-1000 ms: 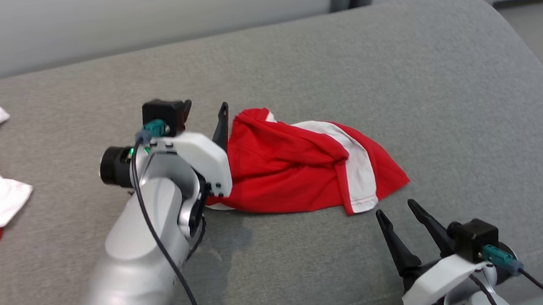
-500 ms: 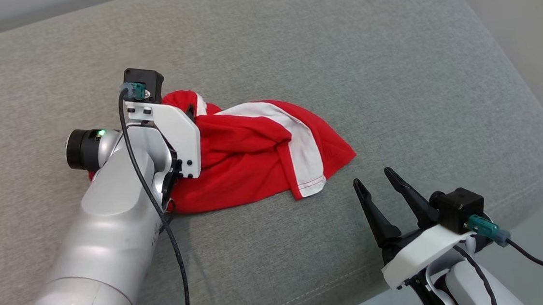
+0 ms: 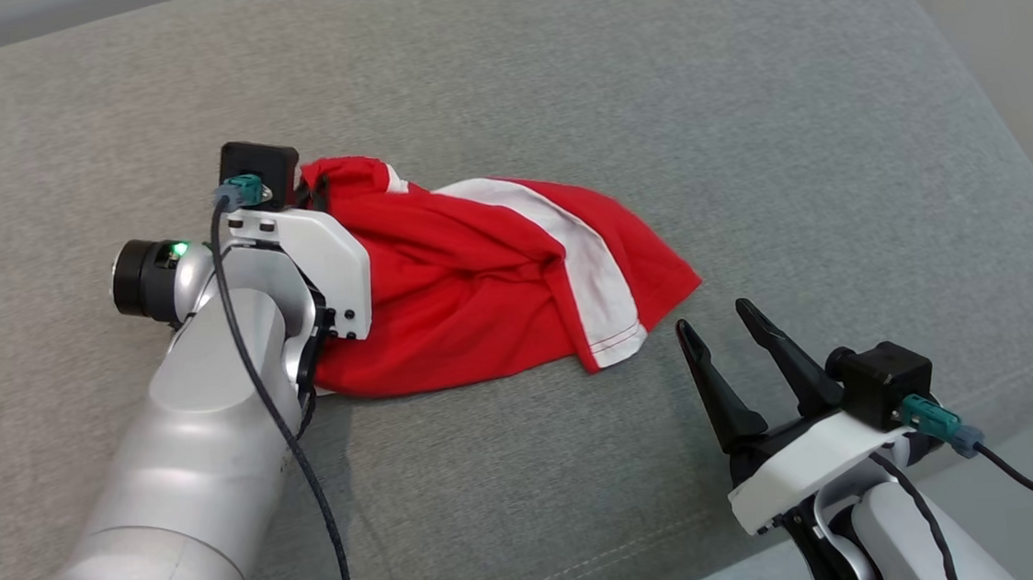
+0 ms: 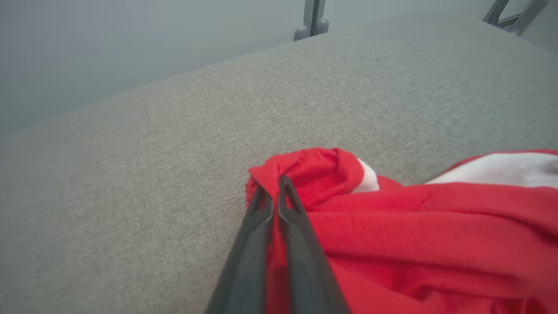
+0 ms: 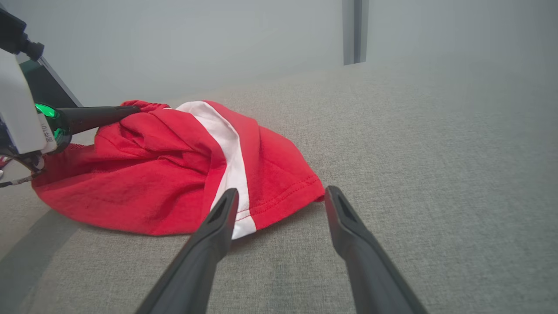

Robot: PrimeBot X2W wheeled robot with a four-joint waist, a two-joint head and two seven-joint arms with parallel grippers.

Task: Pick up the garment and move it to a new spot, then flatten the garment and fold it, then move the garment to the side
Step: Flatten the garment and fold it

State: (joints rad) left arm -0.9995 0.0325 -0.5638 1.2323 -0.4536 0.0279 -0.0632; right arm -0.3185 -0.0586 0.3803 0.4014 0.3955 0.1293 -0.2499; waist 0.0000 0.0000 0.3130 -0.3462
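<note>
Reaching in low from the near left, the left arm (image 3: 206, 443) lies over the grey cushion (image 3: 555, 75). The left tool (image 4: 271, 185) is pinched tight on the bunched far-left edge of the red garment (image 3: 481, 302). The garment sits crumpled mid-cushion, with a white stripe (image 3: 598, 265) across it. At the near right the right tool (image 3: 712, 314) has its fingers spread wide and empty, tips just beside the garment's corner. Pale floor (image 3: 994, 31) shows past the cushion's rounded right edge.
</note>
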